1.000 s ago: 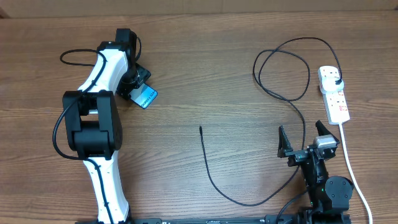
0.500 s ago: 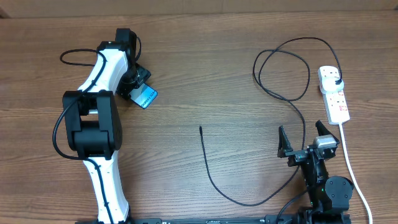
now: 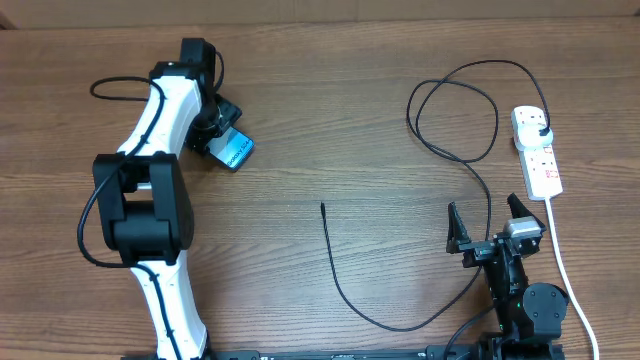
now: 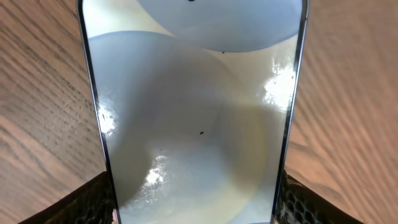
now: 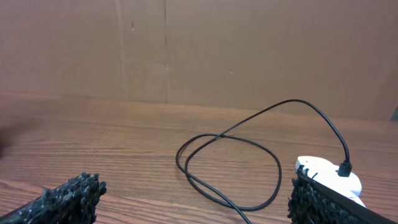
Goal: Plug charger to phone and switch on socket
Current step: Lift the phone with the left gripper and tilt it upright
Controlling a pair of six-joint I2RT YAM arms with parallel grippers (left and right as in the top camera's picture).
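The phone (image 3: 237,152) with its light blue screen lies at the back left, held in my left gripper (image 3: 222,135), which is shut on its sides. In the left wrist view the phone (image 4: 193,118) fills the frame between the fingertips. The charger cable (image 3: 340,285) runs from its slim tip (image 3: 322,207) at the table's middle in loops to a black plug (image 3: 541,132) seated in a white charger on the white socket strip (image 3: 538,152) at the right. My right gripper (image 3: 488,232) is open and empty near the front, left of the strip. The right wrist view shows the cable loop (image 5: 230,168) and the strip's end (image 5: 326,177).
The strip's thick white cord (image 3: 565,275) runs toward the front right edge. A brown cardboard wall (image 5: 199,50) stands behind the table. A thin black arm cable (image 3: 110,90) loops beside the left arm.
My left gripper has shifted slightly toward the back with the phone still in it. The right arm, the cable and the strip have not moved.
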